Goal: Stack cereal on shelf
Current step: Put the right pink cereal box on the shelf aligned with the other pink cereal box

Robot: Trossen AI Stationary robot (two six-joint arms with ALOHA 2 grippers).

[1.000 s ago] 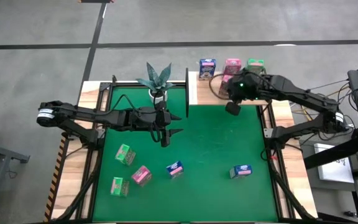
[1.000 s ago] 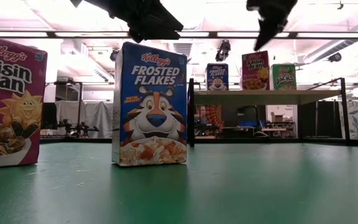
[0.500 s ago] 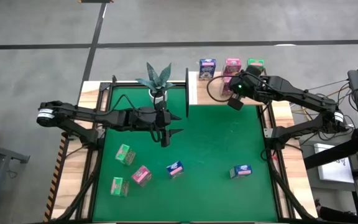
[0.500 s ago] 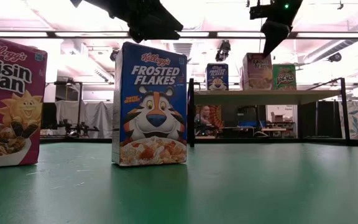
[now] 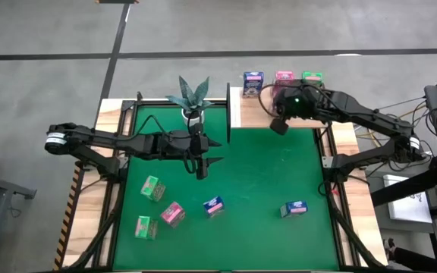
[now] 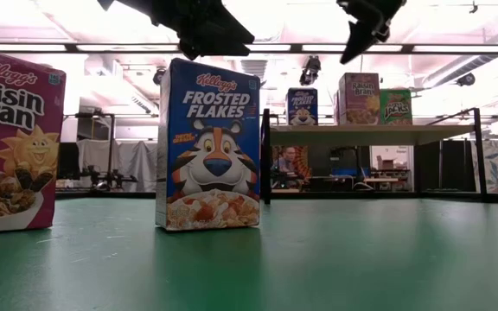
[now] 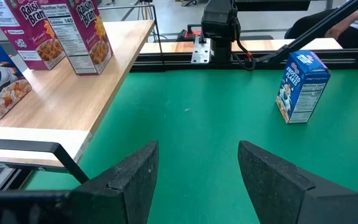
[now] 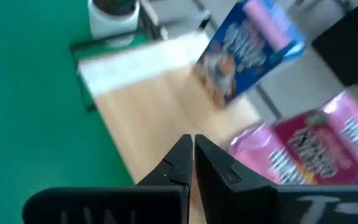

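Four cereal boxes stand upright on the light-wood shelf (image 5: pixel 279 106) at the table's far right: blue (image 5: pixel 253 80), two pink (image 5: pixel 284 78) and green (image 5: pixel 312 77). Several more stand on the green mat: green (image 5: pixel 152 187), pink (image 5: pixel 172 214), green (image 5: pixel 146 227), blue (image 5: pixel 213 205) and blue (image 5: pixel 293 208). My right gripper (image 5: pixel 278 126) hangs shut above the shelf's near edge, in front of the pink boxes (image 8: pixel 309 149), holding nothing (image 8: pixel 192 155). My left gripper (image 5: pixel 201 163) hovers open over the mat's middle left (image 7: pixel 194 180).
A potted plant (image 5: pixel 191 97) stands at the mat's far edge, left of the shelf's black upright (image 5: pixel 227 114). In the low view the blue box (image 6: pixel 210 147) and a pink one (image 6: pixel 11 142) stand close. Black frame rails edge the mat. Bare mat lies between the arms.
My right gripper has drifted a little toward the table's left along the shelf's near edge and risen slightly. A pink box on the shelf has turned slightly where it stands and still shows its front face toward the near edge.
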